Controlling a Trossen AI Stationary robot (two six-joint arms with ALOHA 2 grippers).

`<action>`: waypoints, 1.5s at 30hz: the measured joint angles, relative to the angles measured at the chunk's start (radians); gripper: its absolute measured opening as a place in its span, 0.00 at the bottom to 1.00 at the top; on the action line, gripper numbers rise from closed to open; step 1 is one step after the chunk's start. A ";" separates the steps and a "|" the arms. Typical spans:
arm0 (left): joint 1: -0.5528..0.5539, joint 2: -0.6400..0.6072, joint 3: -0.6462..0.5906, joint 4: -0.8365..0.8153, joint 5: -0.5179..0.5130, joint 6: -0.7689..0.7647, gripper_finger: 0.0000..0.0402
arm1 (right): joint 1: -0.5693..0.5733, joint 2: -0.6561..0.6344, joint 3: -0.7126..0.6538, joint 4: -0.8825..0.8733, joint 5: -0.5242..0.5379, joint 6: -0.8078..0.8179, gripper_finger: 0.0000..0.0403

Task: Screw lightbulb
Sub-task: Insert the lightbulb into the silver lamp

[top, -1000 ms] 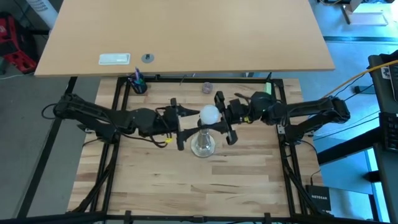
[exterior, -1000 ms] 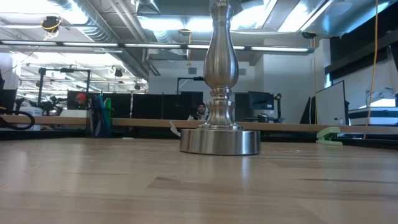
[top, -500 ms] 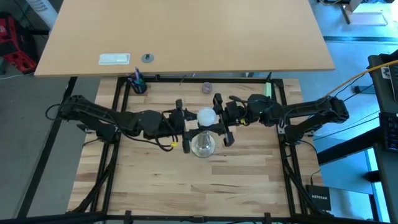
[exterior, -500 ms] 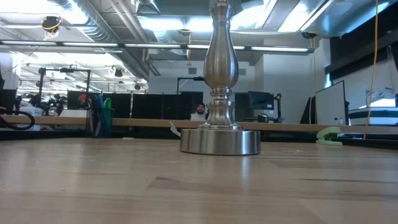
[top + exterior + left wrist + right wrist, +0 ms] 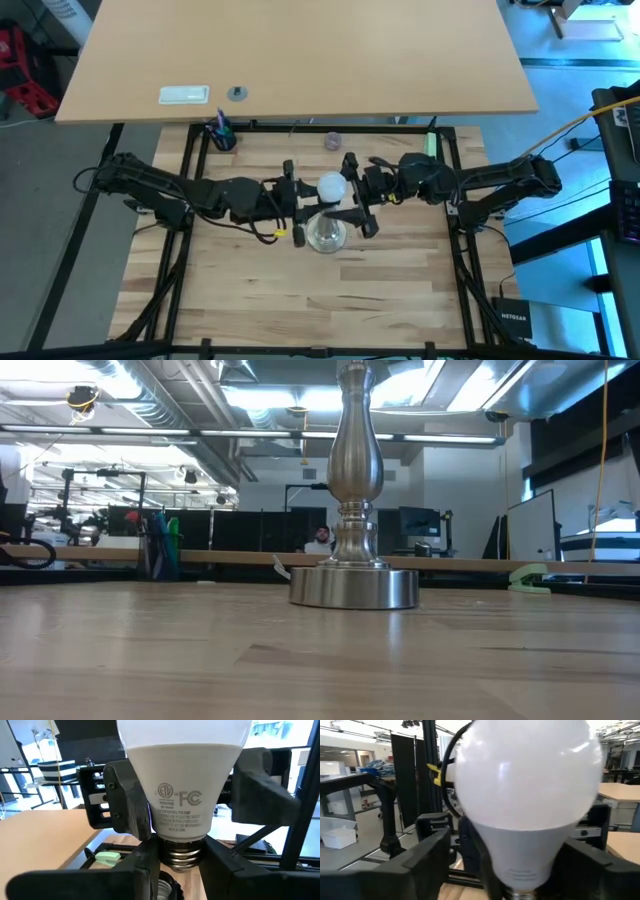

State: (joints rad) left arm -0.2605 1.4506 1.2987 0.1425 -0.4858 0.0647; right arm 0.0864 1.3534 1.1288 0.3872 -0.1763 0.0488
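White frosted lightbulb (image 5: 182, 795) – upright over lamp stand (image 5: 353, 510), table centre | my left gripper (image 5: 180, 862) pinching its screw base | my right gripper (image 5: 352, 192) spread around globe | advice: keep threads square, turn gently.

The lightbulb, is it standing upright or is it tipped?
Upright: the lightbulb has its globe above and its screw base pointing straight down.

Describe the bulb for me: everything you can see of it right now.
The bulb is white and frosted, a round globe narrowing to a printed neck and a ribbed metal screw base. It stands upright, base down, over the dark socket atop the silvery stand, mid-table. The left gripper closes its fingers at the screw base. The right gripper flanks the neck, jaws spread. How far the threads have gone in is not visible.
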 joint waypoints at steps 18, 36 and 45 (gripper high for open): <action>-0.009 0.027 0.001 0.030 0.004 -0.038 0.22 | 0.000 -0.089 -0.002 -0.113 0.047 -0.052 0.85; -0.009 0.034 0.000 0.019 0.004 -0.058 0.22 | -0.001 -0.067 0.066 -0.123 -0.034 -0.054 0.67; -0.007 0.032 0.000 0.026 0.003 -0.057 0.33 | -0.002 -0.071 0.066 -0.121 -0.034 -0.054 0.67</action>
State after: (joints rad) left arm -0.2676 1.4829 1.2987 0.1687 -0.4826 0.0072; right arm 0.0849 1.2823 1.1950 0.2658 -0.2102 -0.0052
